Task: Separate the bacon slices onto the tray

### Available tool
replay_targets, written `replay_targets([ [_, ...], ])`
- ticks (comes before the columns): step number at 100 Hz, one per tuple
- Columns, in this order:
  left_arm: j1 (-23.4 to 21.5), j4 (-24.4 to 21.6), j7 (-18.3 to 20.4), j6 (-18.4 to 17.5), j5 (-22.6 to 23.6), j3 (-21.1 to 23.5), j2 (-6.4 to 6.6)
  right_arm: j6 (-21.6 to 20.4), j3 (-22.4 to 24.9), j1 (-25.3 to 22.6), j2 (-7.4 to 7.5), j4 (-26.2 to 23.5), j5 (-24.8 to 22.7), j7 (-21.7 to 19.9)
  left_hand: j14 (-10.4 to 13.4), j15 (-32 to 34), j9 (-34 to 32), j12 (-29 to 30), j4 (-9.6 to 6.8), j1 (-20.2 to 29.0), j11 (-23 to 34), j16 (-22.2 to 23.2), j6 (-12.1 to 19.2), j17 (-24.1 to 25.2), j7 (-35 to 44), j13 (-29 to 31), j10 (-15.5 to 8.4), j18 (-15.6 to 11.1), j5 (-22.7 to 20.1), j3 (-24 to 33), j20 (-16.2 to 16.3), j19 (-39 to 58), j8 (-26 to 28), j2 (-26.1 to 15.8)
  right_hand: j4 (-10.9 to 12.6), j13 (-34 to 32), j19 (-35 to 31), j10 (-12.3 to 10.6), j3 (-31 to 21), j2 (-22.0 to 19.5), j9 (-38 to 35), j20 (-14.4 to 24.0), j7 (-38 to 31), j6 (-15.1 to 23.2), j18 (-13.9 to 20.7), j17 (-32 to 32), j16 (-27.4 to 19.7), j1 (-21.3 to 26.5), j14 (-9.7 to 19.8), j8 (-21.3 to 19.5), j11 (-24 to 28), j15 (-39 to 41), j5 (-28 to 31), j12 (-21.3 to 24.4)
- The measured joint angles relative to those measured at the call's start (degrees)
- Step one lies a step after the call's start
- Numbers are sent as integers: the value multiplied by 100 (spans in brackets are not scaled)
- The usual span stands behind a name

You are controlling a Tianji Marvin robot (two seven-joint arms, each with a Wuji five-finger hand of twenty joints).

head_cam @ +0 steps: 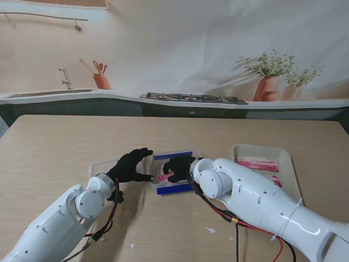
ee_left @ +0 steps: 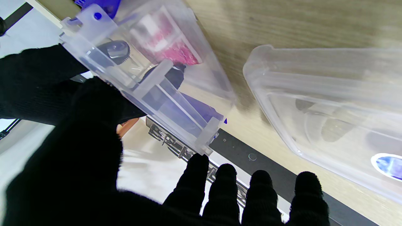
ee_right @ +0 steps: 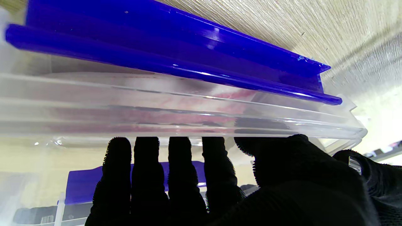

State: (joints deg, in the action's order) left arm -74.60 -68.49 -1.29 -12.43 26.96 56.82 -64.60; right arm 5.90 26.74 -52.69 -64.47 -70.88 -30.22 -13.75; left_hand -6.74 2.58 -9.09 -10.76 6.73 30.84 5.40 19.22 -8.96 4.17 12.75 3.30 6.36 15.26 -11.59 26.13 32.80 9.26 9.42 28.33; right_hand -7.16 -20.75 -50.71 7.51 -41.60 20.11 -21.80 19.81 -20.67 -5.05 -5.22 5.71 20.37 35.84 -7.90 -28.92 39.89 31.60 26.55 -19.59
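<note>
A clear plastic container [head_cam: 154, 186] with blue clips stands at the table's middle, pink bacon [head_cam: 163, 177] inside it. My right hand [head_cam: 177, 165], in a black glove, reaches into the container from the right, fingers partly curled and holding nothing I can see. In the right wrist view the fingers [ee_right: 147, 175] lie along the container wall [ee_right: 157, 103], reddish bacon [ee_right: 188, 116] showing through it. My left hand [head_cam: 131, 165] is spread, thumb against the container's left side [ee_left: 150, 78]; the bacon [ee_left: 176, 53] shows through. The white tray [head_cam: 292, 164] at the right carries two bacon slices [head_cam: 256, 162].
The container's clear lid [head_cam: 101, 165] lies on the table under my left hand, also the lid [ee_left: 329, 103] in the left wrist view. Small white scraps [head_cam: 210, 230] lie nearer to me. Red and black cables hang from my right arm.
</note>
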Motion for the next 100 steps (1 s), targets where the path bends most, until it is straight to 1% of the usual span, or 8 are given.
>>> replay_targets([
  [7, 0, 0, -1, 0, 1, 0, 0, 51, -9, 13, -4, -5, 24, -32, 0, 0, 0, 0, 0, 0, 0, 0, 0, 0, 1, 0, 0, 0, 0, 1, 0, 0, 0, 0, 0, -274, -129, 10, -1, -13, -238, 115, 31, -42, -54, 132, 71, 5, -22, 2, 71, 198, 0, -61],
  [21, 1, 2, -3, -1, 1, -2, 0, 131, -15, 29, -4, -41, 72, -118, 0, 0, 0, 0, 0, -12, 0, 0, 0, 0, 2, 0, 0, 0, 0, 2, 0, 0, 0, 0, 0, -814, -367, 11, -2, -14, -632, 348, 32, -94, -67, 340, 454, 65, -76, 63, 603, 986, 2, -321],
  [29, 2, 4, -3, -1, 2, -5, 0, 174, -18, 33, -1, -67, 78, -163, 0, 0, 0, 0, 0, -25, 0, 0, 0, 0, 2, 0, 0, 0, 0, 2, 0, 0, 0, 0, 0, -814, -468, 11, -2, -7, -653, 430, 32, -110, -122, 411, 559, 73, -82, 66, 861, 1057, 14, -427],
  [44, 3, 4, -4, -1, 2, -5, 0, 223, -7, 33, 0, -90, 117, -192, 0, 0, 0, 0, 0, -26, 0, 0, 0, 0, 2, 0, 0, 0, 0, 2, 0, 0, 0, 0, 0, -858, -605, 11, 41, 26, -648, 521, 28, -155, -167, 616, 599, 74, -97, 127, 1020, 1116, 125, -596],
  [53, 3, 4, -7, -1, 3, -4, 0, 281, 57, 3, -8, -98, 218, -191, 0, 0, 0, 0, 0, -17, 0, 0, 11, 0, 2, 0, 0, 0, 0, 2, 0, 0, 0, 0, 0, -968, -669, 11, -7, 203, -698, 540, 19, -157, -200, 764, 599, 74, -126, 128, 1118, 1120, 171, -689],
  [59, 4, 4, -8, -1, 3, -2, 0, 317, 101, -31, -11, -108, 249, -192, 0, 0, 0, 0, 0, -3, 0, 0, -5, 0, 2, 0, 0, 0, 0, 4, 0, 0, 0, 0, 0, -1718, -788, 12, -35, 201, -912, 545, -65, -162, -209, 942, 772, 74, -154, 129, 1374, 1774, 234, -835],
  [64, 4, 5, -8, -1, 3, -2, 0, 338, 102, -62, -8, -120, 241, -199, 0, 0, 0, 0, 0, -3, 0, 0, -5, 0, 2, 0, 0, 0, 0, 18, 0, 0, 0, 0, 0, -1970, -882, 12, -76, 201, -975, 585, -51, -166, -209, 1009, 901, 74, -157, 130, 1447, 2099, 240, -924],
  [100, 8, 6, 3, 0, -1, -6, 1, 455, 302, -244, -4, -241, 253, -126, 0, 0, 0, 0, 0, -3, 0, 0, -5, 0, 3, 0, 0, 0, 0, 20, 0, 0, 0, 0, 0, -1988, -1080, -3, -196, 325, -1066, 737, -127, -174, -286, 999, 1141, 74, -235, 197, 1592, 2421, 312, -1278],
])
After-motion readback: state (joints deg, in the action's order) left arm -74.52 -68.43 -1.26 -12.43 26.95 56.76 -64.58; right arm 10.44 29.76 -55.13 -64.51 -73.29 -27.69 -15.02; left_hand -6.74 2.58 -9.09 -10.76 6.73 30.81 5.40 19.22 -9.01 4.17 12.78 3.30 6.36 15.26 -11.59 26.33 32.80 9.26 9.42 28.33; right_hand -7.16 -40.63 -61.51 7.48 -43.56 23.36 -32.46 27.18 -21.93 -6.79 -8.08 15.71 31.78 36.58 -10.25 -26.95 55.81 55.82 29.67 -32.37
